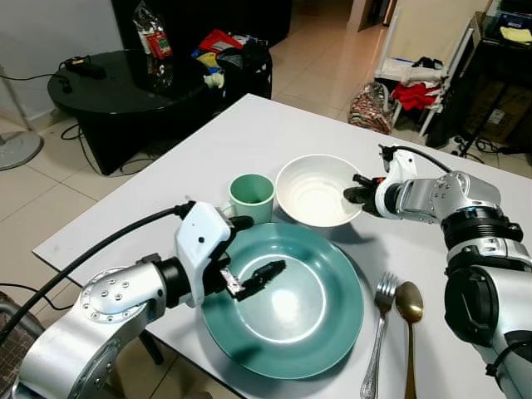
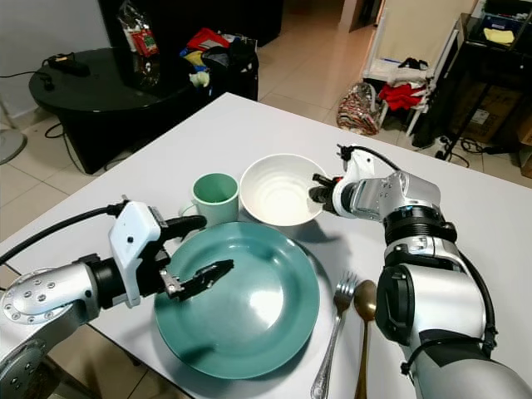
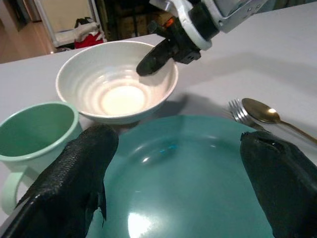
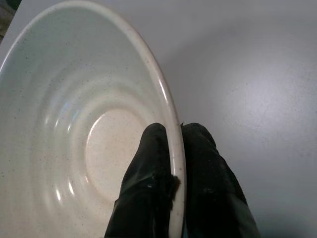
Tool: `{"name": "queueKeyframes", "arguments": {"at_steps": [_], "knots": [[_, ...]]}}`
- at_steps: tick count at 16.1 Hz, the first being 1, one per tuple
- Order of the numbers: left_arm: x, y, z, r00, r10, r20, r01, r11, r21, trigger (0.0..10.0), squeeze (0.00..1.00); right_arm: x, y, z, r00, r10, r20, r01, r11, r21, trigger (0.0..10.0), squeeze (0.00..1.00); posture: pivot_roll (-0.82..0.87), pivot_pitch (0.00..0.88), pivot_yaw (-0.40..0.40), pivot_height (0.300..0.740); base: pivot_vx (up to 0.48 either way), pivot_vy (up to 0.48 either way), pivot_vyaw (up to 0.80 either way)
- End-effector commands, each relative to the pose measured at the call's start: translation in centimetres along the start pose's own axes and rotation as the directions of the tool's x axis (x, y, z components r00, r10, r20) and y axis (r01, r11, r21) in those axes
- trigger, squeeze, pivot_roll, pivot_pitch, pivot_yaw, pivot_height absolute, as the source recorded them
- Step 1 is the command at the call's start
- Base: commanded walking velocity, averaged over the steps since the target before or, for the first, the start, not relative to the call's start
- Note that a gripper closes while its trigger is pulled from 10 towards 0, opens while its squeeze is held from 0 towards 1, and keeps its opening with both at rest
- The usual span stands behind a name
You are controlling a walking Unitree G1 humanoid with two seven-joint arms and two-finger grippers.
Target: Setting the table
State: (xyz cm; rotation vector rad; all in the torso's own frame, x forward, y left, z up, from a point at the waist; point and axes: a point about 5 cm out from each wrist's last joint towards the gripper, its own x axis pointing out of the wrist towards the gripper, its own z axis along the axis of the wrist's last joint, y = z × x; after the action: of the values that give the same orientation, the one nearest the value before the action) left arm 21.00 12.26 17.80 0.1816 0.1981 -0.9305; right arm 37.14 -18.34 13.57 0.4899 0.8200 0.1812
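Mostly laid already: teal plate [image 1: 287,303] on the white counter [image 1: 274,133], green mug [image 1: 251,198] behind, fork [image 1: 378,332] and spoon [image 1: 409,320] alongside. Left: settling the white bowl [image 1: 318,189], rim pinched by right gripper [image 4: 171,163]. Left gripper [image 1: 253,253] spread over plate.

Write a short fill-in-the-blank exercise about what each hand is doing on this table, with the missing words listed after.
1. The right hand pinches the rim of the white ____.
2. The left hand hovers open over the teal ____.
3. The green mug stands on the table, beside the bowl and the plate, on the robot's ____ side.
4. A fork lies next to the gold ____.

Missing words: bowl; plate; left; spoon
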Motion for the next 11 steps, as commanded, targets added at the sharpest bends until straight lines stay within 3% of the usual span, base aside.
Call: {"name": "queueKeyframes", "arguments": {"at_steps": [1,2,3,4,6,11], "knots": [[0.0,-0.2,0.5,1.0,-0.011,0.01,0.011,1.0,0.015,10.0,0.0,-0.3,0.5,0.9,0.999,0.015,0.031,-0.015,1.0,-0.009,10.0,0.0,0.07,0.0,-0.037,0.74,0.0,0.0,0.0],[0.0,-0.3,0.5,1.0,-0.016,0.01,0.016,1.0,0.012,10.0,0.0,-0.3,0.2,0.6,1.0,0.008,0.014,-0.009,1.0,0.001,10.0,0.0,0.06,0.0,-0.039,0.74,0.0,0.0,0.0],[0.0,-0.3,0.6,1.0,-0.015,0.014,0.015,1.0,0.013,10.0,0.0,-0.3,-0.1,0.3,1.0,0.008,-0.014,-0.008,1.0,0.022,10.0,0.13,0.06,0.0,-0.041,0.74,0.0,0.0,0.0],[0.0,-0.2,0.6,1.0,-0.014,0.016,0.014,1.0,0.012,10.0,0.0,-0.3,-0.3,0.0,0.999,0.008,-0.036,-0.007,0.999,0.034,10.0,0.65,0.06,0.0,-0.039,0.74,0.0,0.0,0.0],[0.1,-0.3,0.6,1.0,-0.017,0.017,0.017,1.0,0.011,10.0,0.0,-0.3,-0.6,-0.6,0.998,0.002,-0.06,0.0,0.999,0.043,10.0,0.87,0.06,0.0,-0.039,0.74,0.0,0.0,0.0],[0.1,-0.3,0.9,0.999,-0.024,0.029,0.023,1.0,0.016,10.0,0.0,-1.4,-0.9,-0.2,0.998,0.033,-0.058,-0.029,0.996,0.081,10.0,0.91,0.05,0.0,-0.031,0.74,0.0,0.0,0.0]]}}
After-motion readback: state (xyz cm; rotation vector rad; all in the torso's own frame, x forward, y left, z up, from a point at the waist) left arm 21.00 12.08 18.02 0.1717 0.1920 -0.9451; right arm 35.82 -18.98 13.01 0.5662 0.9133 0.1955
